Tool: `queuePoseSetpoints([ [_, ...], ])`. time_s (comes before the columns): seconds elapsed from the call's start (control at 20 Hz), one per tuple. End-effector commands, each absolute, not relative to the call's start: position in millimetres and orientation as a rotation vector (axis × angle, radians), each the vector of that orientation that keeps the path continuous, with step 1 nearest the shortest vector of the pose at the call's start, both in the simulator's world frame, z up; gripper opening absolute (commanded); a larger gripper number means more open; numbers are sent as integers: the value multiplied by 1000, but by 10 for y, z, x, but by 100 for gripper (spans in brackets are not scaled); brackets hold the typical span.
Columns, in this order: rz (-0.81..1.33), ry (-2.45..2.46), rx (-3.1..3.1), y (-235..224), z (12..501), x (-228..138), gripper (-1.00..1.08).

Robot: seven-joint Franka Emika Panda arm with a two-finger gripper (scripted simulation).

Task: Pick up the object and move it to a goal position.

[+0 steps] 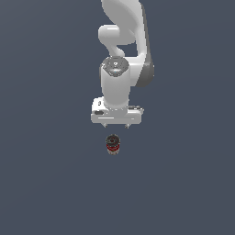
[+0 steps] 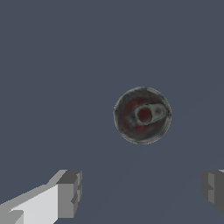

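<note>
The soup can [image 1: 112, 144] stands upright on the grey floor, small, with a red-and-white label and a dark metal top. In the wrist view I look straight down on the can's top [image 2: 142, 115] with its pull tab. My gripper [image 1: 116, 125] hangs above the floor, just behind the can in the exterior view, apart from it. Its fingertips [image 2: 69, 192] stand wide apart and nothing is between them. The gripper [image 2: 142, 190] is open and offset from the can, not around it.
A plain dark grey floor [image 1: 46, 183] fills both views. The white arm [image 1: 121, 55] rises from the gripper toward the top of the exterior view. No other objects show.
</note>
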State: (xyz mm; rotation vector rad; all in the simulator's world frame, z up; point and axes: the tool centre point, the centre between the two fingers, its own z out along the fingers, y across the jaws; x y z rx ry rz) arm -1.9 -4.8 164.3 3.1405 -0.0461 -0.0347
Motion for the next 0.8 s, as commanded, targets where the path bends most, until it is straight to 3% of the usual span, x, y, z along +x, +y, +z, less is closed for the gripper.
queuePoseSetpoints([
  [0.0, -35, -46, 3141, -48, 1643, -19, 100],
  [0.4, 44, -33, 3170, 231, 1814, 113, 100],
  [0.75, 40, -10, 3167, 195, 1774, 135, 100],
])
